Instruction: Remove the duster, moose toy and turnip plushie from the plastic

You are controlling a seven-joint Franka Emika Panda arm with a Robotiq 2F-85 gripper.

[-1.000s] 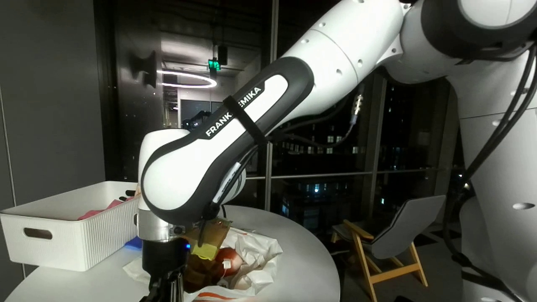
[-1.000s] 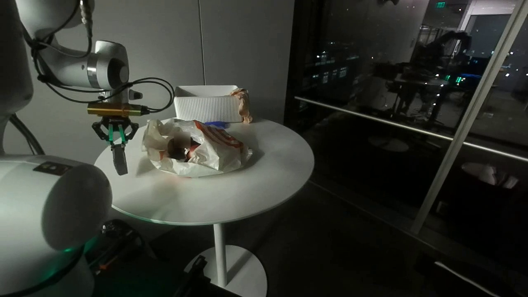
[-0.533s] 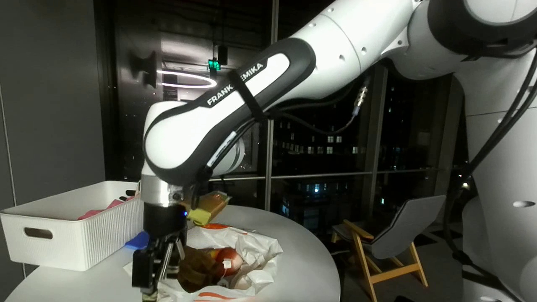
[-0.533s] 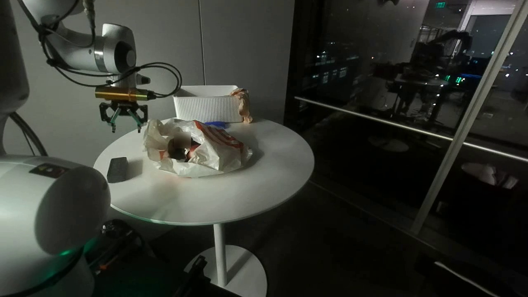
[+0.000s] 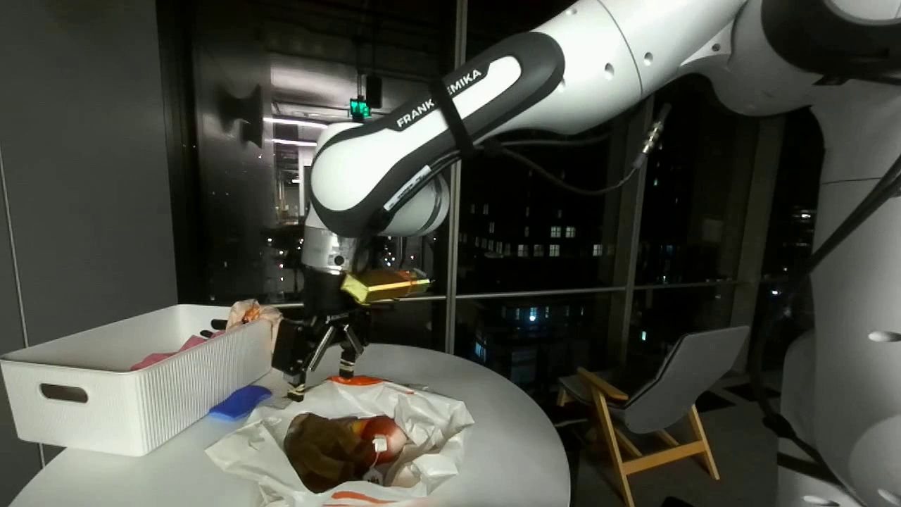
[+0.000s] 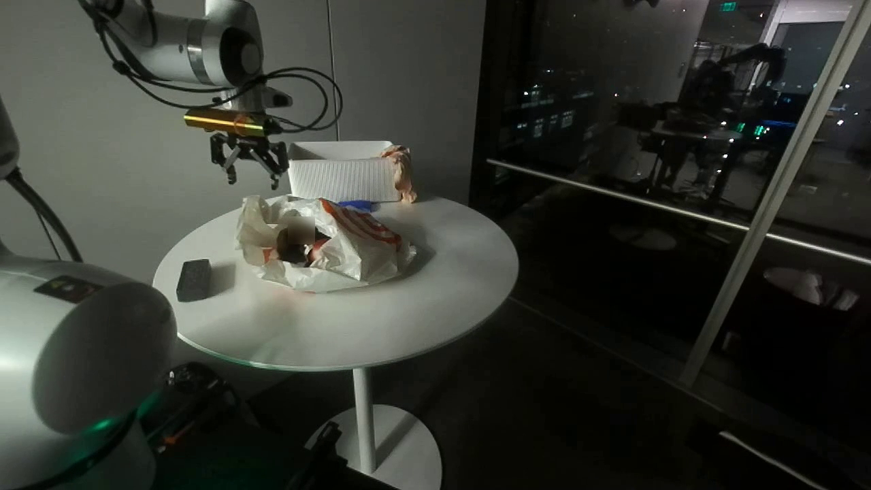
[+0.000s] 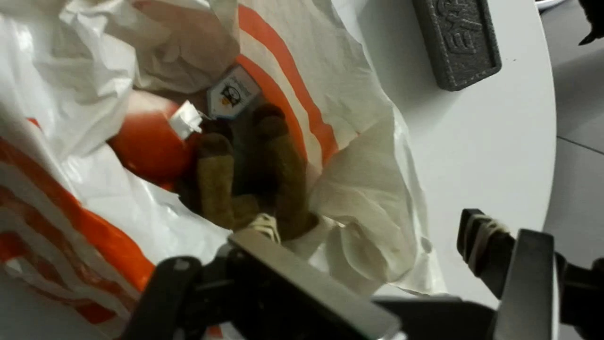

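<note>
plastic bag (image 6: 354, 255): brown moose toy (image 5: 320, 451) and red turnip plushie (image 7: 151, 141) inside
grey duster (image 6: 194, 279): on the tabletop (image 6: 408, 306), near the bag
claw (image 6: 253, 183): spread apart, above the tabletop

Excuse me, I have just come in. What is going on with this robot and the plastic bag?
A robot arm seems to be unpacking this plastic bag. Its gripper hangs open in the air nearby, holding nothing. What is probably the duster, a dark grey block, lies on the white table beside the bag. Inside, not yet taken out, are what look like the moose toy, brown, and the turnip plushie, showing red.
</note>
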